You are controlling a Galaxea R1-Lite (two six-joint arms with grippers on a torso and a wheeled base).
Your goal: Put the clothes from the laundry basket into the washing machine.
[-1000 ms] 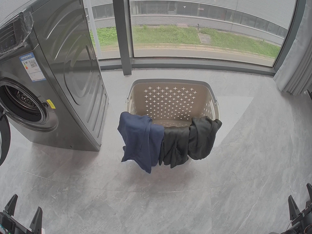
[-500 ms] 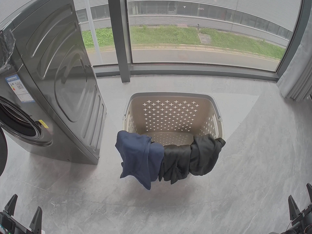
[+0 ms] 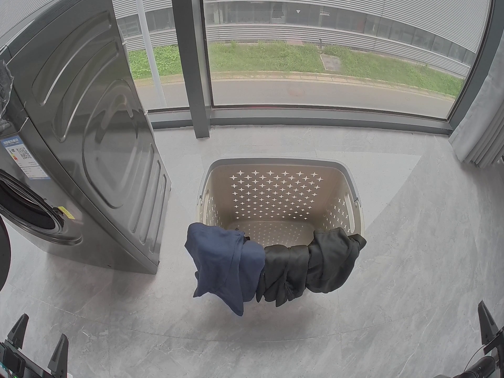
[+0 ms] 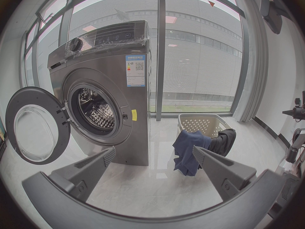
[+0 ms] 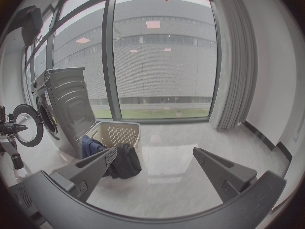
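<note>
A beige laundry basket point(image 3: 278, 165) stands on a grey stone floor point(image 3: 409, 269). Two clothes hang over the basket's near rim, mostly outside it. A blue garment point(image 3: 223, 263) hangs at the rim's left end, and a black garment point(image 3: 310, 266) touches it and runs to the right end. The washing machine point(image 3: 100, 132) stands just left of the basket, its round door point(image 4: 36, 126) swung open on the side away from the basket. My left jaws and right jaws are both spread and empty, on the near side of the basket and well apart from it. I judge the risks as follows. Because the garments touch, pinching one may drag the other onto the floor. A pull towards me may tip the basket. A shallow pinch may let cloth slip. A trailing end may snag on the door.
</note>
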